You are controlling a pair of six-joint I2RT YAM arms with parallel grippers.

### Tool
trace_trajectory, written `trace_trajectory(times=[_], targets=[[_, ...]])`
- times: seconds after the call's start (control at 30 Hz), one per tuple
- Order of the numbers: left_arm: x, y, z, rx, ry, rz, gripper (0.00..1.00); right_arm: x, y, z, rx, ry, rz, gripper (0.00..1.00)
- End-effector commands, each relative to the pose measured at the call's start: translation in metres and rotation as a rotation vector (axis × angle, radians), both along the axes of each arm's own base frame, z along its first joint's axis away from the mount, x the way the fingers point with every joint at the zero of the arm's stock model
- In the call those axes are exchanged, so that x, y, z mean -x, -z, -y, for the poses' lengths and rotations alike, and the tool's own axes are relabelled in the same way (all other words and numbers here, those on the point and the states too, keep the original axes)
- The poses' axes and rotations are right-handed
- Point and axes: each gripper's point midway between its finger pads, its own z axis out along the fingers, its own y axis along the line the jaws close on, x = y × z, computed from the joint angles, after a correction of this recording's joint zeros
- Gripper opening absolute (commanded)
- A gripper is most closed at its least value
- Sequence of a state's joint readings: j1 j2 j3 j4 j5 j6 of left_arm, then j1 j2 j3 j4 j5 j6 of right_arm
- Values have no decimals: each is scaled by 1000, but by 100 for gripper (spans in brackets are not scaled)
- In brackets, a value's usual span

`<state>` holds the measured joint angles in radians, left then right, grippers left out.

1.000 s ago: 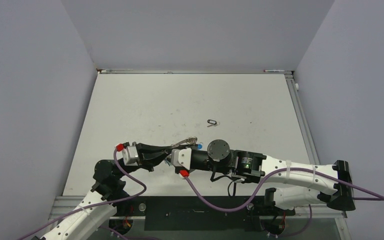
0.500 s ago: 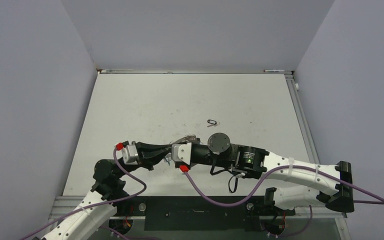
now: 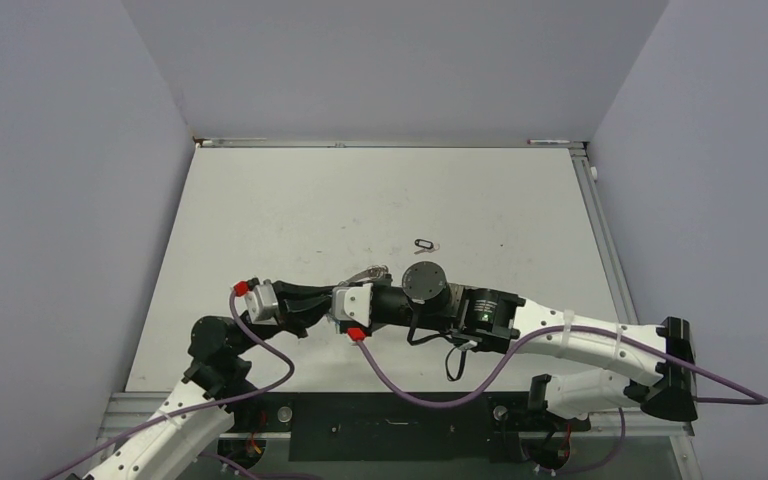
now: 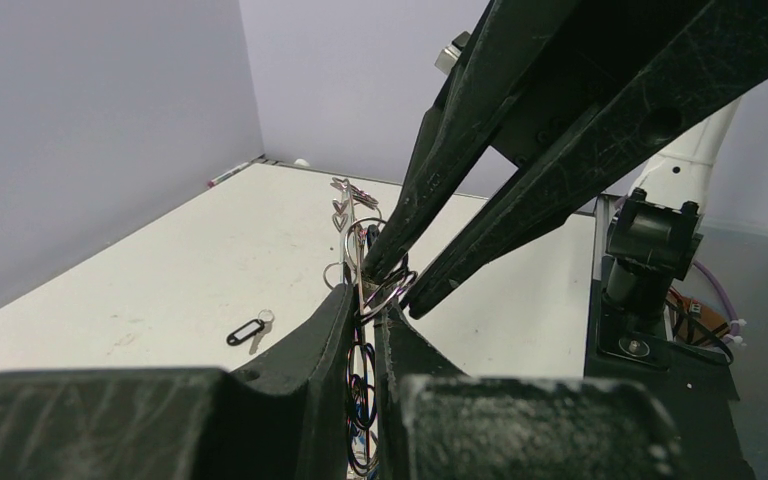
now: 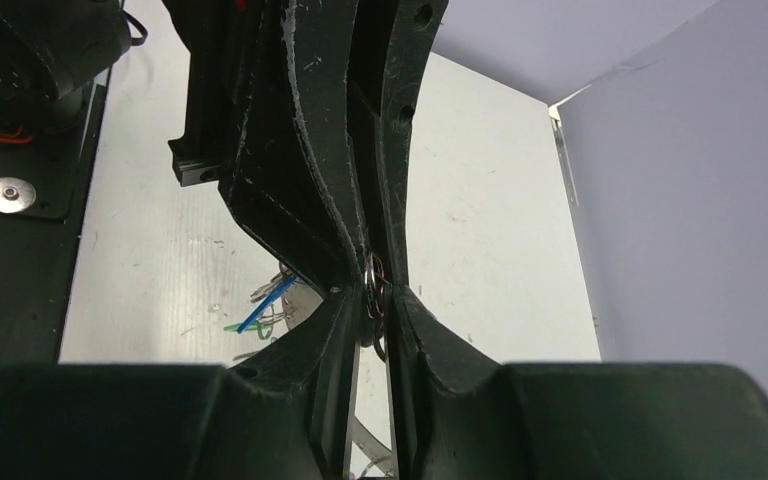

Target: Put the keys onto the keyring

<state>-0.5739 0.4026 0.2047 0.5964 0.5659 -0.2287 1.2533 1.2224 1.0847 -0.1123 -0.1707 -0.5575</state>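
My left gripper (image 4: 365, 300) is shut on the keyring (image 4: 361, 262), a thin grey metal ring seen edge-on and standing upright between its fingers. Dark wire loops hang against the ring. My right gripper (image 5: 373, 298) comes in from the opposite side, its fingertips closing on those loops at the ring's edge. From above, both grippers meet near the table's front centre, and the keyring (image 3: 370, 273) sticks out just behind them. A blue key (image 5: 268, 302) and a green key (image 5: 243, 326) dangle below. A black-tagged key (image 3: 423, 243) lies loose on the table.
The white table (image 3: 380, 190) has grey walls at the back and on both sides. The black base rail (image 3: 400, 425) with the arm mounts runs along the near edge. Purple cables (image 3: 410, 385) loop beside both arms.
The right arm has slid left towards the left gripper, and its jaws have narrowed onto the wire loops. The keyring has shifted slightly farther from the bases. The left gripper stays shut.
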Motion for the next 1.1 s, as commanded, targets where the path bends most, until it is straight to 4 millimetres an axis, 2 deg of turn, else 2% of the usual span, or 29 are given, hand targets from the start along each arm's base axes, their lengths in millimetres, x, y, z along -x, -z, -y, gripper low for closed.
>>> trace_trajectory(times=[0.0, 0.17, 0.53, 0.8, 0.97, 1.07], targets=[[27, -33, 2, 56, 100, 129, 0, -28, -7, -4, -7, 102, 53, 16], [29, -33, 3, 48, 112, 140, 0, -33, -1, -8, 58, 111, 57, 6], [30, -15, -1, -63, 69, 284, 0, -28, -17, -5, 49, 43, 15, 5], [34, -13, -1, -92, 74, 350, 30, -27, -16, -1, 58, 38, -5, 5], [35, -12, 0, -119, 79, 366, 38, -29, -18, 2, 51, 50, -8, 5], [35, -12, -2, -159, 71, 372, 39, -30, -16, 4, 60, 60, -11, 5]])
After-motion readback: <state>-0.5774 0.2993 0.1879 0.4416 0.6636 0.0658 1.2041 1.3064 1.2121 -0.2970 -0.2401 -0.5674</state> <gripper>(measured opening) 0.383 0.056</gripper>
